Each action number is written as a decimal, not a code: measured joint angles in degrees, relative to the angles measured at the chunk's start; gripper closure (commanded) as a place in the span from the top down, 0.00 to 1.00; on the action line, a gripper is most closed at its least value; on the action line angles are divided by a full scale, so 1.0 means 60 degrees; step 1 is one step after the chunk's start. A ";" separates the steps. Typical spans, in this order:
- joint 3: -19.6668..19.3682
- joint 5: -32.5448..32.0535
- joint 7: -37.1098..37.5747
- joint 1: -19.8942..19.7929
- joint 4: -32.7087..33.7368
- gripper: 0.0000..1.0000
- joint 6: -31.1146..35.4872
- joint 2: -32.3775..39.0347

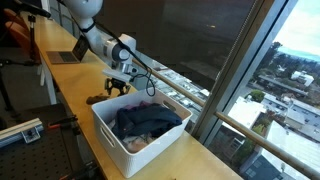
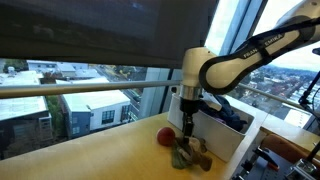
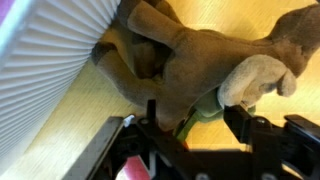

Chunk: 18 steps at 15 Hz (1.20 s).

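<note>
Soft, light plush toy (image 3: pixel 190 60) on the counter (image 2: pixel 100 150); fingers (image 3: pixel 238 122) stand apart astride it. Its thick middle looks best to pinch.

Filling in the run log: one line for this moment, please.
end effector: jaws apart, straddling plush toy | plush toy: lies on wooden counter beside white bin | white bin: holds dark clothes

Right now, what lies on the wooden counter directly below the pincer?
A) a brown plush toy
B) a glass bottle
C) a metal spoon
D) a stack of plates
A: the wrist view shows a brown plush toy between the fingers of the open pincer, and in an exterior view it lies beside the white bin.
</note>
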 measured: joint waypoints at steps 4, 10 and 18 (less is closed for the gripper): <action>-0.0268 -0.0028 0.0000 -0.0024 0.0001 1.00 0.0024 0.0039; -0.0406 -0.0029 0.0048 0.0008 -0.0259 0.89 0.0041 0.0328; -0.0401 -0.0029 0.0108 0.0259 -0.0629 0.23 0.0042 0.0322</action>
